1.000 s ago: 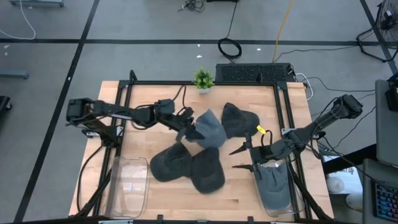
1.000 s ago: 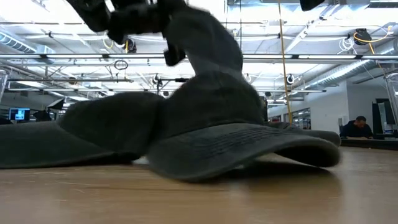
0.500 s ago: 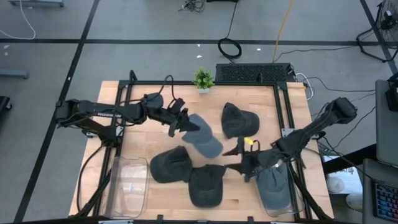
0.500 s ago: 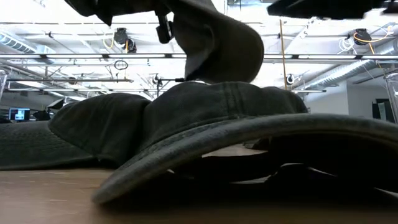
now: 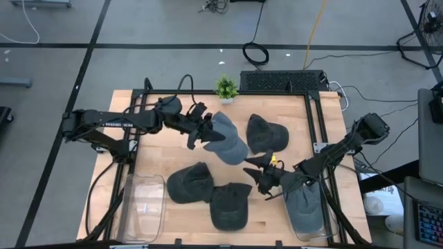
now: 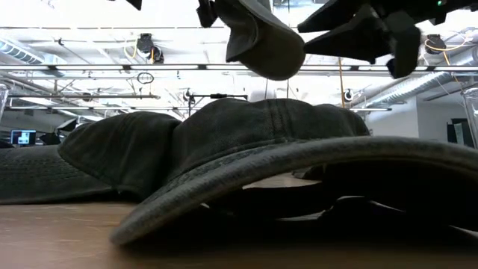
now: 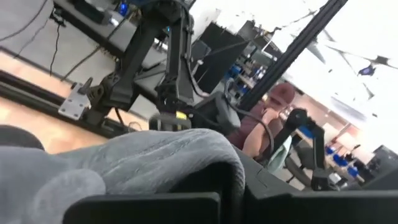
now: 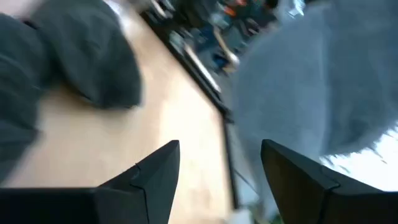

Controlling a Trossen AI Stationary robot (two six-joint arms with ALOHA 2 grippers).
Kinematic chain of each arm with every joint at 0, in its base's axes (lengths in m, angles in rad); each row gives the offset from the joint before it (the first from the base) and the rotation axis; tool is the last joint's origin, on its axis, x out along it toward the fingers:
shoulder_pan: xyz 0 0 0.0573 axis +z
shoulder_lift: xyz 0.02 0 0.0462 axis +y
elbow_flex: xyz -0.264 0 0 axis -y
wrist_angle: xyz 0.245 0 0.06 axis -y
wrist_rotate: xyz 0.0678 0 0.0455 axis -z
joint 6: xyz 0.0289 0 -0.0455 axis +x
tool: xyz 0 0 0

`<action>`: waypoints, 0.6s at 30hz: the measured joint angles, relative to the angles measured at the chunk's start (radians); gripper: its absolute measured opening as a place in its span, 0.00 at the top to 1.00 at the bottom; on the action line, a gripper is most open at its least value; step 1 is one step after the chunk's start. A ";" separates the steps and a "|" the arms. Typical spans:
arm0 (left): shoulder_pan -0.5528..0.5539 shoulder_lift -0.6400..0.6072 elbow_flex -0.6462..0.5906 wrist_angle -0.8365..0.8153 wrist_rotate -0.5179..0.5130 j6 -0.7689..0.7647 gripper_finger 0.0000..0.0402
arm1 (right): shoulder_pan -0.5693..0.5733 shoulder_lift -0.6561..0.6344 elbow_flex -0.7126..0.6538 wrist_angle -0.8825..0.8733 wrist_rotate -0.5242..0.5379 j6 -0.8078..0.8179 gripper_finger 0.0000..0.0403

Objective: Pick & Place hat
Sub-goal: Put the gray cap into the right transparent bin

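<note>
Holding the grey hat off the surface, your left gripper has its fingers clenched on the hat's near edge, so the crown hangs free away from the potted plant. The low view confirms it: the hat dangles clear above the dark caps lying on the wood, touching none of them. That lift is likely deliberate, since dragging it would snag the neighbours.

Your right gripper sits just beside the lifted hat, on the side away from the plant, with its fingers spread and nothing between them; the right wrist view shows them parted with the grey fabric just ahead. It looks poised to take the hat over, though that is only my reading.

Three dark caps remain on the surface: one beyond the grey hat from the left arm, and two farther from the plant. A clear bin stands empty near the left arm's base, well apart from the plant, while the opposite bin already holds a grey hat. You probably want the carried one in a bin too.
</note>
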 joint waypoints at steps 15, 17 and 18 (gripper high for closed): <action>-0.087 0.001 0.056 -0.077 -0.078 0.080 1.00 | -0.029 -0.005 0.000 0.172 0.146 -0.145 0.47; -0.088 0.001 0.056 -0.075 -0.078 0.081 1.00 | -0.040 -0.005 0.000 0.212 0.146 -0.155 0.47; -0.088 0.001 0.056 -0.078 -0.078 0.081 1.00 | -0.042 -0.005 0.000 0.220 0.146 -0.155 0.48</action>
